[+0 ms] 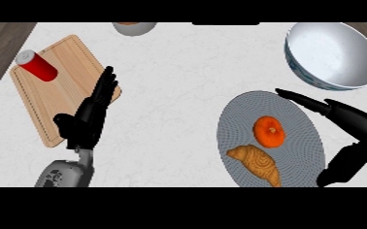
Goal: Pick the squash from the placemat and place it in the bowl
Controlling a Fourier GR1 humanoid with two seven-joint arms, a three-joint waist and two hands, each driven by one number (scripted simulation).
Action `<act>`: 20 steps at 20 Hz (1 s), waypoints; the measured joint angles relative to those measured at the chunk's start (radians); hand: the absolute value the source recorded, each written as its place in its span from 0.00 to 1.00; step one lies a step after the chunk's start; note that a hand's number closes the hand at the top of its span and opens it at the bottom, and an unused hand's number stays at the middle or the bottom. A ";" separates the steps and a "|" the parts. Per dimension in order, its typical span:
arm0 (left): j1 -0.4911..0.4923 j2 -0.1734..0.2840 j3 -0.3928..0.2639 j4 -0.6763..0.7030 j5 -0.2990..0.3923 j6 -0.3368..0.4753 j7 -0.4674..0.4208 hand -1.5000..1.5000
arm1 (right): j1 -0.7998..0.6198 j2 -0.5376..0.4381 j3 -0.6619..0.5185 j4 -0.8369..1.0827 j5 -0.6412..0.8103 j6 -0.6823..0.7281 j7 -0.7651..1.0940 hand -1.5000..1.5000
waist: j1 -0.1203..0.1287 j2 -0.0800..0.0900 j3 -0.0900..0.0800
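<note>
So the squash (269,131) is sitting on the mat (237,121), the grey oval one at the lower right of the counter (186,77). It's small, round and orange, pretty much in the middle of the mat. Just below it, also on the mat, there's a croissant (257,163), close to the squash but not touching as far as I can see.

The right hand (342,121) is at the mat's right edge, fingers spread and reaching over the upper right part of the mat, thumb down lower near the bottom right. It's wide open and has nothing in it; the squash is just to its left, apart from the fingers.

The bowl (326,53) is at the top right, white inside with a blue outside, above the mat and a bit to the right.

The left hand (90,114) is over on the left, fingers straight and pointing up, lying over the right edge of a wooden board (50,97). Holding nothing. A red can (37,66) stands on the board's upper left. There's also a bit of a second, grey bowl (134,27) poking in at the top edge.
</note>
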 measured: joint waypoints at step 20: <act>-0.030 -0.045 0.071 -0.009 -0.053 -0.064 0.042 0.50 | 0.020 0.161 -0.121 0.104 0.012 0.170 -0.041 0.00 | -0.003 -0.001 0.000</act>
